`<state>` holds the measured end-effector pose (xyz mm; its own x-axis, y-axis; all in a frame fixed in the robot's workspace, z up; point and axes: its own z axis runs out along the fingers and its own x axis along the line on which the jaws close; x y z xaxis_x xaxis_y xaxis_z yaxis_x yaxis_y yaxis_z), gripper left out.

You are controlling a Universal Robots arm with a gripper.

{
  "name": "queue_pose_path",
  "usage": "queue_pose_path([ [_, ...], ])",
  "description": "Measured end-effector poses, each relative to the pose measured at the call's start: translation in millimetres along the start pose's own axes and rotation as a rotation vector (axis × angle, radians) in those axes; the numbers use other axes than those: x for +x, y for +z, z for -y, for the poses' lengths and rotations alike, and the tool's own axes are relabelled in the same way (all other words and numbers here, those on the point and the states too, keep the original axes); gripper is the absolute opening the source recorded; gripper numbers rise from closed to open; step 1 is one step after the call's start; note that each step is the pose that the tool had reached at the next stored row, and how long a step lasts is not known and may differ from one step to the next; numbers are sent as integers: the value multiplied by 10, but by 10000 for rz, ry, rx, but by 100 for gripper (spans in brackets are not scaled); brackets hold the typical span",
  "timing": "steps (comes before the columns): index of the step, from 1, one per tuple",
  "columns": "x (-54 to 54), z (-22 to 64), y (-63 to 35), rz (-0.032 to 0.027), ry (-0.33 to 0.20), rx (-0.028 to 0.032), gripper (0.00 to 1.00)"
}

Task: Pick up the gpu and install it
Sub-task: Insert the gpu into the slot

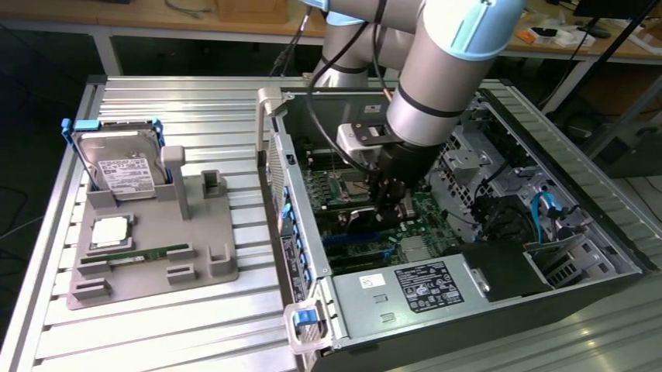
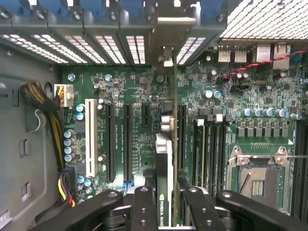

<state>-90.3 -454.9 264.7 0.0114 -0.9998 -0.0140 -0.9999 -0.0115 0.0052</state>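
closest to the lens, black fingers point(image 2: 142, 207) of the gripper point(image 2: 163, 202), closed partway and clamped on both faces of the gpu point(image 2: 163, 163). card held on edge inside the open computer case point(image 1: 517, 322), right over the green motherboard point(image 2: 144, 96), metal end toward the rear slot covers point(image 2: 110, 48); seated in a slot or not, cannot tell. near it on the board, one white slot point(image 2: 90, 137). at the exterior view's left, one grey holder point(image 1: 212, 267), carrying one hard drive point(image 1: 119, 170), one cpu point(image 1: 108, 232) and one memory stick point(image 1: 150, 253).
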Motion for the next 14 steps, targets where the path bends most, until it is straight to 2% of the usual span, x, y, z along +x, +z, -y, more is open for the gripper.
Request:
queue_pose_path([
  [14, 0, 3, 0, 1, 151, 3, 27],
])
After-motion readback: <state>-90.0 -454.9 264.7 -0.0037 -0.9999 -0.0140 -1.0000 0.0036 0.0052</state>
